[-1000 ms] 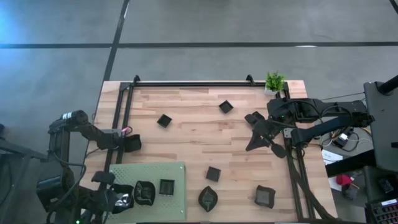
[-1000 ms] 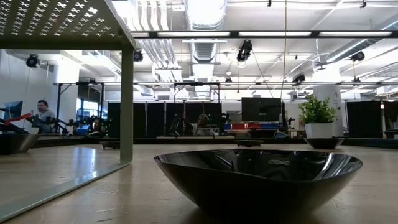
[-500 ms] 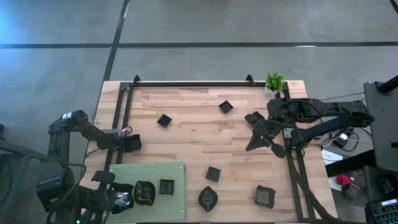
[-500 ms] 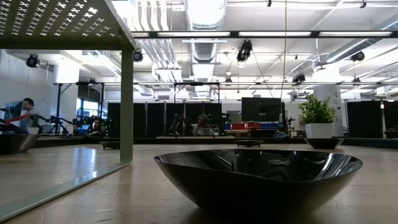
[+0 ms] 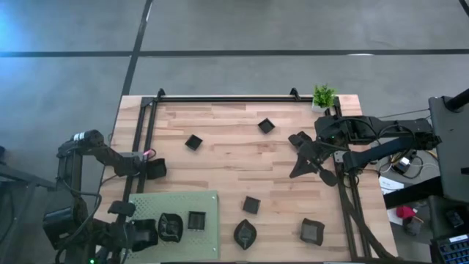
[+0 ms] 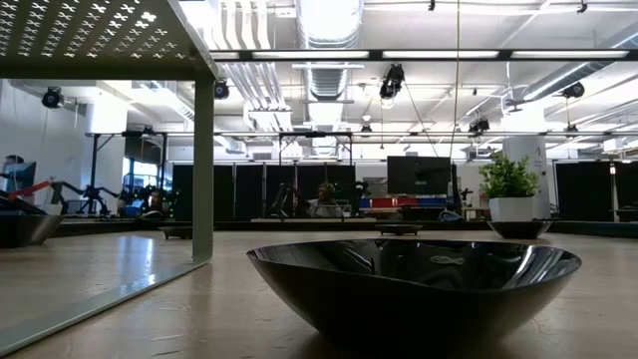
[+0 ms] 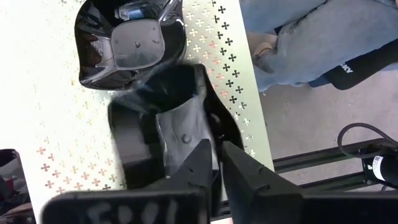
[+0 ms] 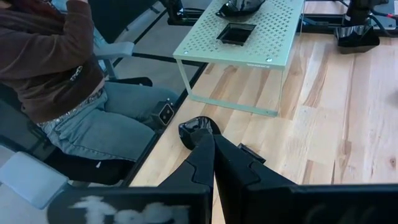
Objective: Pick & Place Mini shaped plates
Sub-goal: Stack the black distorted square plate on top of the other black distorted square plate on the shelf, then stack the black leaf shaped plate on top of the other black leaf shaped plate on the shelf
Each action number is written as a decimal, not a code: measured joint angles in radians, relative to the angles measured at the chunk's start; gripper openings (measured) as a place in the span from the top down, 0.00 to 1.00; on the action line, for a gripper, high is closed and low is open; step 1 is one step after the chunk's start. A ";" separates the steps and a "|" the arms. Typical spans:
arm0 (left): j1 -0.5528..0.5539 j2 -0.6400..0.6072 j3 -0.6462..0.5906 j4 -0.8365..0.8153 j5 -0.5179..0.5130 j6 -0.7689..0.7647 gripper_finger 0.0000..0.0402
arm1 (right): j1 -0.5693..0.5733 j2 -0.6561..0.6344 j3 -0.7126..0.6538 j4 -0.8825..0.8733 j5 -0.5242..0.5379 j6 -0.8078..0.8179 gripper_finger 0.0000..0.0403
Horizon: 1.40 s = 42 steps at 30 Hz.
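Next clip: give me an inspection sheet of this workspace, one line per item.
Surface: wooden table; light green perforated mat raised at its near-left corner.
Job's things: two black plates on the mat, a third under the left gripper; seven more scattered on the wood.
Clutter: small potted plant at the far-right corner.
Grippers: left gripper over a dark plate on the mat, grip unclear; right gripper shut, empty, waiting mid-right.
Cables: wires off the right edge.
Surroundings: seated person beside the table.
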 joint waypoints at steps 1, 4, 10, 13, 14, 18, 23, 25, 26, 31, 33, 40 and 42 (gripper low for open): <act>0.000 0.000 0.000 0.000 0.000 0.000 0.90 | 0.000 0.000 0.000 0.000 0.000 0.000 0.98; -0.001 0.000 0.000 0.000 0.000 0.000 0.86 | 0.000 0.000 0.000 0.000 0.000 0.000 0.98; -0.001 0.000 0.000 0.000 0.000 0.000 0.83 | 0.000 0.000 0.000 0.000 0.000 0.000 0.98; -0.001 0.000 0.000 0.000 -0.029 -0.001 0.83 | 0.000 0.000 0.000 0.000 0.000 0.000 0.98; -0.001 0.000 0.000 0.000 -0.048 -0.001 0.83 | 0.000 0.000 0.000 0.000 0.000 0.000 0.98; 0.000 0.000 0.002 -0.004 -0.151 -0.003 0.83 | 0.000 0.000 0.000 0.000 0.000 0.000 0.98; 0.001 -0.001 0.008 -0.022 -0.343 0.026 0.83 | 0.000 0.000 0.000 0.000 0.000 0.000 0.98; 0.010 -0.001 0.005 -0.018 -0.428 0.055 0.83 | 0.000 0.000 0.000 0.000 0.000 0.000 0.98; 0.015 -0.001 0.002 -0.020 -0.472 0.064 0.83 | 0.000 0.000 0.000 0.000 0.000 0.000 0.98; 0.040 -0.001 0.001 -0.019 -0.726 0.133 0.83 | 0.000 0.000 0.000 0.000 0.000 0.000 0.98; 0.054 -0.001 0.001 -0.019 -0.835 0.160 0.83 | 0.000 0.000 0.000 0.000 0.000 0.000 0.98; 0.139 -0.002 0.000 -0.019 -1.018 0.191 0.83 | 0.000 0.000 0.000 0.000 0.000 0.000 0.98; 0.181 -0.002 -0.004 -0.019 -1.027 0.191 0.83 | 0.000 0.000 0.000 0.000 0.000 0.000 0.98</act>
